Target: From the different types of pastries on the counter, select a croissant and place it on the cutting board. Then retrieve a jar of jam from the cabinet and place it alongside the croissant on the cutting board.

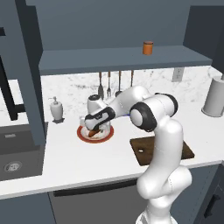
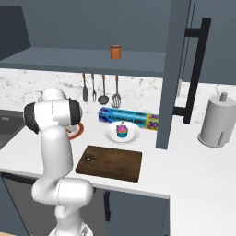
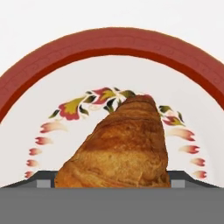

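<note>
One flaky tapered croissant, round red-rimmed floral plate

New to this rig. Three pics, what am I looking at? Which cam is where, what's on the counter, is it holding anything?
It is a rendered kitchen with one white robot arm on a driving base. Two pictures come from cameras on the base, behind the arm to its left and right; the third looks along the hand.

On the white counter lie a red-rimmed plate with a croissant, a dark cutting board, a cupcake on a white plate, a foil box, a soap dispenser and a paper towel roll. A jam jar stands on the cabinet shelf.

The gripper is down at the croissant, jaws either side of it. Whether they grip it yet I cannot tell; it looks to be on the plate.
</note>
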